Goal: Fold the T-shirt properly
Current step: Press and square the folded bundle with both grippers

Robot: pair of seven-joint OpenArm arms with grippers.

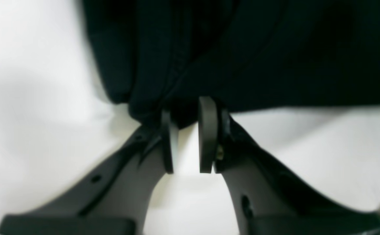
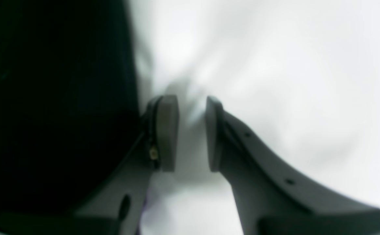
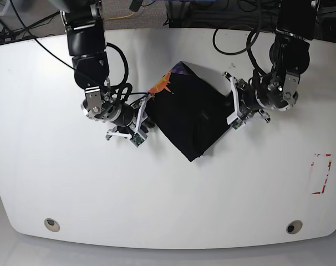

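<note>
The black T-shirt lies folded into a compact diamond shape at the middle of the white table, with a patch of orange and purple showing at its upper left corner. My left gripper is at the shirt's right edge. In the left wrist view this gripper has its pads a little apart, with a bunched edge of the T-shirt at the tips and white table between the pads. My right gripper sits at the shirt's left edge. Close up, this gripper is slightly open above bare table, just beside the T-shirt.
Cables trail along the table's far edge behind both arms. A red marked rectangle is on the table at the right. Two round fittings sit near the front edge.
</note>
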